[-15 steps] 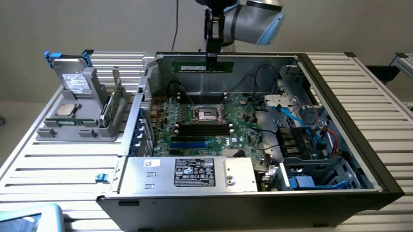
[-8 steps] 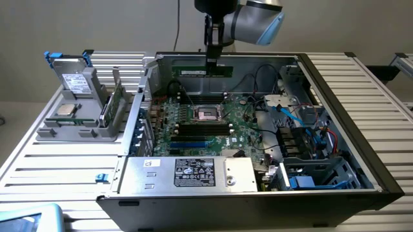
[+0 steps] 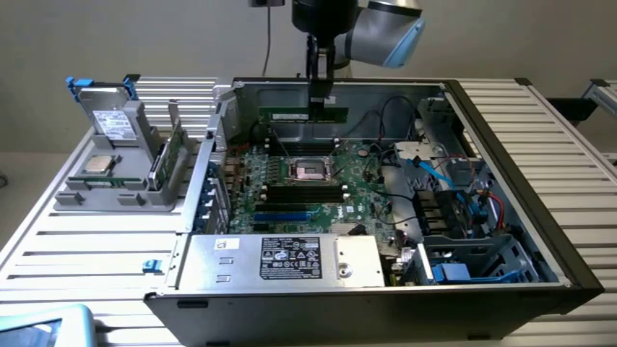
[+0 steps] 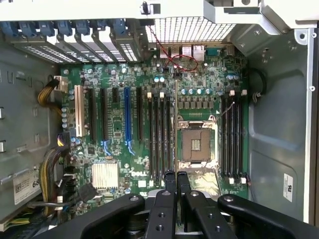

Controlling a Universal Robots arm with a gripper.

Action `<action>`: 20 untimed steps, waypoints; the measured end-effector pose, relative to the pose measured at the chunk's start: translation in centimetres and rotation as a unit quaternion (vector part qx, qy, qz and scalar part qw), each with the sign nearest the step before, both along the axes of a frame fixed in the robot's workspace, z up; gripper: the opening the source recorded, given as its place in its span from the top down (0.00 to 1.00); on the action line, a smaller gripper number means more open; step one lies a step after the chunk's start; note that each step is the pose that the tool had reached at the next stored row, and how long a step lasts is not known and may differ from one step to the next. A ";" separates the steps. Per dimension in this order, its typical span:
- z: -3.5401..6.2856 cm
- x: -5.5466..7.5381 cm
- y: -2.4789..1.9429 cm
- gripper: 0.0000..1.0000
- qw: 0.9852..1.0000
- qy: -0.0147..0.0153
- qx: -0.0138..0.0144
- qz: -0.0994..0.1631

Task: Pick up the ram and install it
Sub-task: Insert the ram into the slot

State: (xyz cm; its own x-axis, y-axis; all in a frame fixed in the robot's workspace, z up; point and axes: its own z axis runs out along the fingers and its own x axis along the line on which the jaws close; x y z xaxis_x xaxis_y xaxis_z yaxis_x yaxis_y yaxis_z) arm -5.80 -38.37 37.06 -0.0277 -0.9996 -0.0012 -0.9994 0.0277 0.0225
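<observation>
Quick status from my end. On the exterior view the arm (image 3: pixel 386 29) drops in from the top middle of the frame. The claw (image 3: pixel 322 101) is pinching the ram (image 3: pixel 289 114), gripping it a little off its middle toward the exterior view's right. The ram hangs level on its long edge in the upper middle of the frame, over the far end of the open case (image 3: pixel 525 173). It looks to be just above the slots (image 3: pixel 303 141) on the far side of the socket (image 3: pixel 311 170). I can't tell for sure whether it's touching them. There's another bank of slots on the near side of the socket, both on the green board (image 3: pixel 371 195).

The wrist view looks straight down into the case. The two fingers (image 4: pixel 169 181) are pressed close with only a sliver between them. They hang over the board right by the socket, which has long black slots on both sides. A small silver heatsink (image 4: pixel 105 175) sits further off on the board.

Over at the exterior view's left, a gray holder (image 3: pixel 115 195) sits on the slatted table (image 3: pixel 87 246). A CPU (image 3: pixel 100 165) lies flat on it and a second green stick (image 3: pixel 172 155) stands on edge in it. The PSU (image 3: pixel 279 260) fills the lower middle of the frame, at the near end of the case.
</observation>
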 end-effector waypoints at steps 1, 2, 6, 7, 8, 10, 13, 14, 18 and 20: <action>-0.18 0.0 0.00 0.87 1.000 0.000 0.000 0.000; -0.38 0.1 0.00 0.87 1.000 0.000 0.000 0.000; -1.10 0.2 -0.06 0.87 1.000 0.000 0.000 0.000; -1.26 0.2 -0.11 0.87 1.000 0.000 0.000 0.000; -1.39 0.2 -0.19 0.87 1.000 0.000 -0.001 0.000; -1.64 0.2 -0.40 0.87 1.000 0.000 -0.001 0.000; -2.09 0.2 -1.16 0.87 1.000 0.000 -0.001 0.000; -2.26 0.2 -1.32 0.87 1.000 0.000 -0.001 0.000; -2.65 0.2 -1.60 0.87 1.000 0.000 -0.002 0.000; -2.73 0.3 -1.69 0.87 1.000 0.000 -0.002 0.000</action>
State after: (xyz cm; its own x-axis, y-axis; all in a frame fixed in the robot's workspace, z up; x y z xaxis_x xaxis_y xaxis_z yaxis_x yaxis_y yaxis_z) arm -5.54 -40.06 34.33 -0.0278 -0.9996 0.0022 -0.9994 0.0278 0.0224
